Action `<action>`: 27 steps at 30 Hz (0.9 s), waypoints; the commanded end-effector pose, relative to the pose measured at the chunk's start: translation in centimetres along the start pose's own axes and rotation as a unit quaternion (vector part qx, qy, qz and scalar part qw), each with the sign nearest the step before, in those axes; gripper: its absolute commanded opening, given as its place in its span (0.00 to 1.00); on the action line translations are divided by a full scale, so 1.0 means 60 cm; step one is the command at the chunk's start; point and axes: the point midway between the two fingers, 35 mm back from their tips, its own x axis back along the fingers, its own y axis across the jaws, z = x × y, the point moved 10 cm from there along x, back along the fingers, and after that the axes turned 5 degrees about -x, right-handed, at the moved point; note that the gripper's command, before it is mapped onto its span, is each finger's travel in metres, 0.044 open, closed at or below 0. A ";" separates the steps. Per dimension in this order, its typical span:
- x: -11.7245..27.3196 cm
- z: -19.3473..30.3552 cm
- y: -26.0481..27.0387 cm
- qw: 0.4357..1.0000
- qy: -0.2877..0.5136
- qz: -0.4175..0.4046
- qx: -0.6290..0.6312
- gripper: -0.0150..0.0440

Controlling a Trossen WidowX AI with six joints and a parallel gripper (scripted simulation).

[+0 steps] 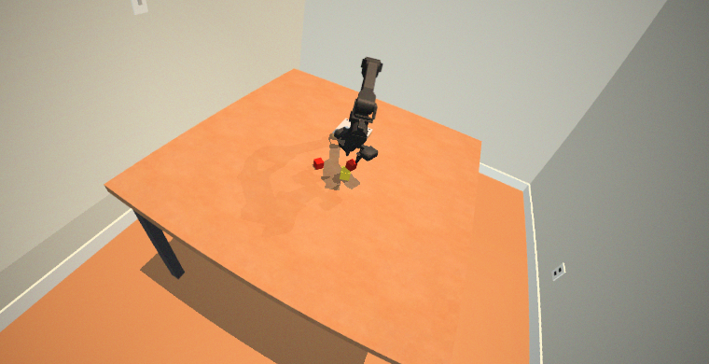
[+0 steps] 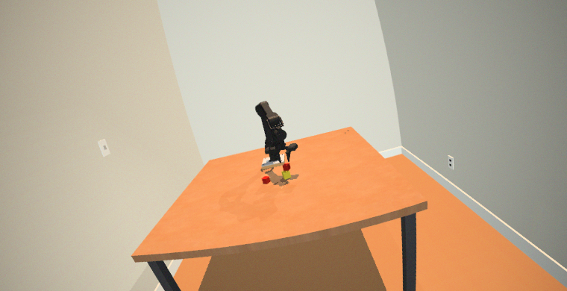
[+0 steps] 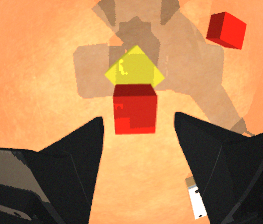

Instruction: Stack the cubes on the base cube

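Observation:
The yellow base cube (image 1: 344, 175) (image 2: 286, 175) (image 3: 137, 67) stands on the table. One red cube (image 1: 351, 164) (image 2: 286, 166) (image 3: 135, 114) rests on its near corner in the wrist view and looks level; it hides that part of the base cube. My gripper (image 3: 139, 119) is open, with a gap between each finger and this red cube; the fingers stand just above and around its near side. The other red cube (image 1: 318, 163) (image 2: 265, 180) (image 3: 227, 30) lies on the table apart from the base cube, at the upper right in the wrist view.
The table (image 1: 396, 242) (image 2: 337, 193) carries the arm's white base plate (image 2: 271, 163), which stands close behind the cubes. The arm (image 1: 366, 101) (image 2: 269, 130) rises above it and casts shadows around the base cube.

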 end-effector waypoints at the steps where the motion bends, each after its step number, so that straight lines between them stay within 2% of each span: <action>1: 0.006 -0.017 -0.015 0.999 -0.004 -0.001 0.049 0.70; 14: 0.034 -0.080 -0.084 0.952 -0.012 0.004 0.304 0.70; 27: 0.059 -0.123 -0.156 0.835 -0.004 0.009 0.550 0.70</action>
